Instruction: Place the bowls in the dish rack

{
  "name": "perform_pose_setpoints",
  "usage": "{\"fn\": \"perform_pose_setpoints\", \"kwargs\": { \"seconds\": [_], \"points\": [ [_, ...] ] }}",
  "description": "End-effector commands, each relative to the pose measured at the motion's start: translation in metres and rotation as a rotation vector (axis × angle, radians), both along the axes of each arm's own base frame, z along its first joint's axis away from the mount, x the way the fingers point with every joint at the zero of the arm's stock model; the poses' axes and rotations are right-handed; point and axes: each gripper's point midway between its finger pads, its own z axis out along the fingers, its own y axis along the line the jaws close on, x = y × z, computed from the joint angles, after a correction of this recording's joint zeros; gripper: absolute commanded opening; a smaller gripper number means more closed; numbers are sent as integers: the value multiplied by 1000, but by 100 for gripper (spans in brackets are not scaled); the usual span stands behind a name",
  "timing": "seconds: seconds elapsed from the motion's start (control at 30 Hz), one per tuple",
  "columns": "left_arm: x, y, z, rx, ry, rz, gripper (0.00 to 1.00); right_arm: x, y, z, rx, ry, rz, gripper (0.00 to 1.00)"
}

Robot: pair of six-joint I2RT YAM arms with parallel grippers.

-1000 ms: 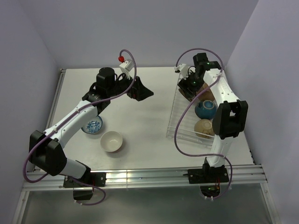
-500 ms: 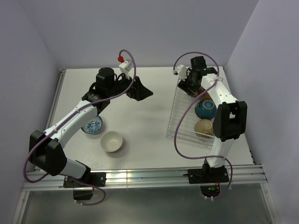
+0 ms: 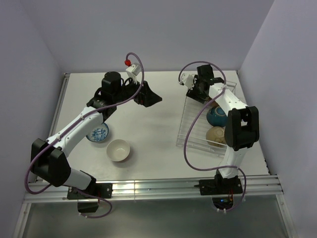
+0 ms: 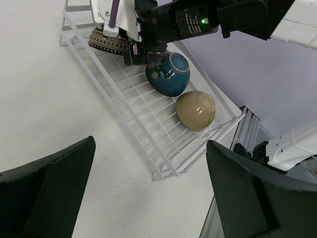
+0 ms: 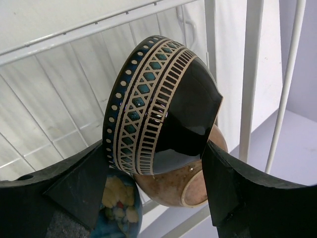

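Observation:
My right gripper (image 3: 197,90) is shut on the black bowl (image 5: 161,106), a glossy bowl with a patterned band, held on edge over the far end of the dish rack (image 3: 191,133). The same black bowl (image 4: 108,41) also shows in the left wrist view. Just beneath it a brown bowl (image 5: 190,186) rests in the rack. A dark blue bowl (image 3: 217,116) and a tan bowl (image 3: 216,135) lie on their sides further along the rack. A blue-patterned white bowl (image 3: 98,133) and a cream-white bowl (image 3: 119,150) sit on the table at left. My left gripper (image 3: 151,97) hangs open over the table's middle, holding nothing.
The rack's thin white end wires (image 5: 252,74) stand close to the right of the held bowl. The right wall runs just beyond the rack. A metal rail (image 3: 148,187) lines the table's near edge.
My right gripper has shifted left and toward the far end of the rack, carrying the black bowl. The left arm and the table bowls have not moved.

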Motion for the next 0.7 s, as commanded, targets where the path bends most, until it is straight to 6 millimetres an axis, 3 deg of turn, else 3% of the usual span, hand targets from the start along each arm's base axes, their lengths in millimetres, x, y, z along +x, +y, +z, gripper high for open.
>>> {"fn": "perform_pose_setpoints", "kwargs": {
  "seconds": [0.0,0.5,0.67],
  "points": [
    [2,2,16,-32,-35,10,100,25,-3,55,-52,-223,14,0],
    [3,2,13,-24,-36,9,100,43,-6,45,-131,-301,26,0],
    [4,2,12,-21,-36,12,99,42,-7,31,-157,-298,31,0]
  ]
}}
